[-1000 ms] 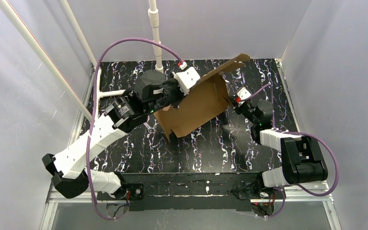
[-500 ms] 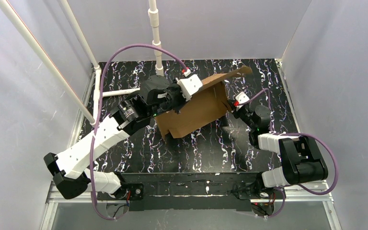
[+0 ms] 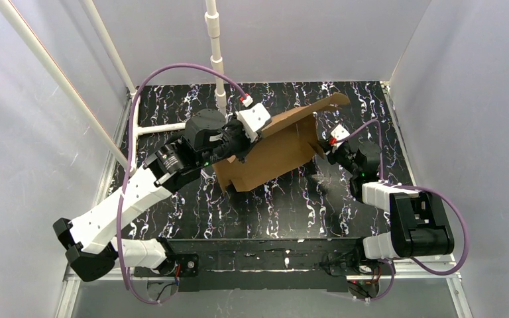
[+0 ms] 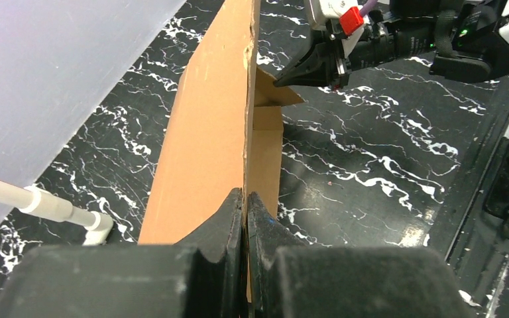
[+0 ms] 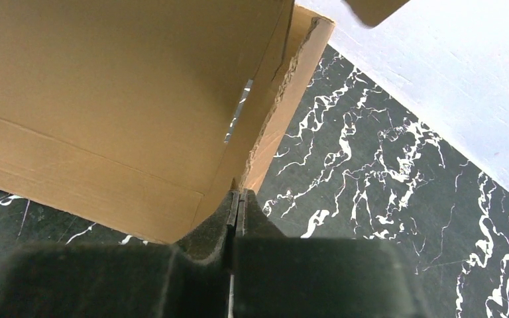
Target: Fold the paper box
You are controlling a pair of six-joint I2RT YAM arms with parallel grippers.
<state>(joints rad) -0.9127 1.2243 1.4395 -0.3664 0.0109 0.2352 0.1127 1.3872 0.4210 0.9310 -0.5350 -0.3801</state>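
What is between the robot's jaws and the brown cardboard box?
Nothing visible. The left gripper and the right gripper both have their jaws shut directly on edges of the brown corrugated cardboard box.

A: What does the paper box (image 3: 275,156) look like?
B: Plain brown corrugated cardboard, partly folded. It stands tilted on edge over the middle of the table (image 3: 272,205), with one flap jutting far-right.

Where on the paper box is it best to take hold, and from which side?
Probably a thin free edge of the paper box, approached edge-on with one finger on each face: the sheet stands tilted, edges exposed. The left gripper pinches its upper panel edge so; the right gripper its end flap.
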